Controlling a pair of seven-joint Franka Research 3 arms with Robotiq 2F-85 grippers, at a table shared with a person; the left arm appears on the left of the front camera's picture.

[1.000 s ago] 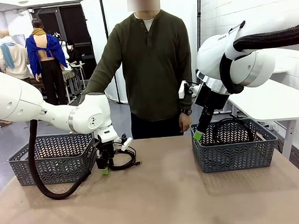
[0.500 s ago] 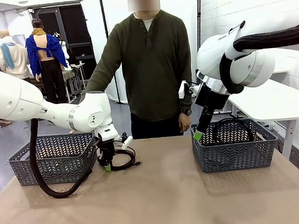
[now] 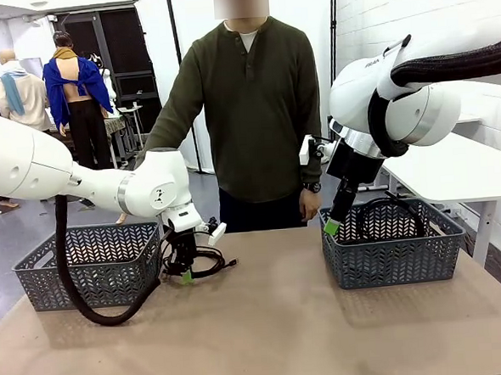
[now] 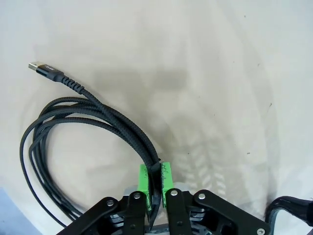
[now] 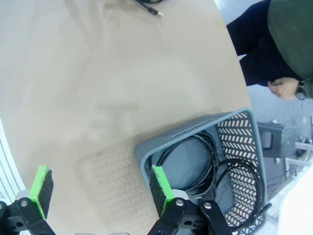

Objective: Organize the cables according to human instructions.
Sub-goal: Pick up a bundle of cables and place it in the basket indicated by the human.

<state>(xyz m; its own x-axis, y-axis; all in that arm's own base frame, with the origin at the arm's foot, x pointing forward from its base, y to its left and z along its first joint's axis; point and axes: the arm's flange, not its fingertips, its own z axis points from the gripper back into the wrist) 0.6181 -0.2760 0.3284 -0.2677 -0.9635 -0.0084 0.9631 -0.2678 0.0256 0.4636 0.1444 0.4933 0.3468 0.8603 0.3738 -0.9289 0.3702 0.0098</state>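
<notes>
The jaws of the left gripper (image 4: 154, 182) are closed on the strands of a coiled black cable (image 4: 83, 117), with the green pads (image 4: 144, 180) pressing the cord from both sides. In the left wrist view the coil spreads from the pads toward 10 o'clock over the bench (image 4: 205, 73), and its plug end (image 4: 45, 69) lies flat at the far end. In the front view this left gripper (image 3: 186, 275) is just at 3 o'clock of the left basket (image 3: 85, 270), and the cable (image 3: 206, 262) hangs partly lifted beside it. The jaws of the right gripper (image 5: 100, 188) are wide open and hold nothing. They hang at the left rim of the right basket (image 5: 247, 142), where another coiled cable (image 5: 205, 156) lies inside. A person (image 3: 251, 119) stands at 12 o'clock behind the bench.
</notes>
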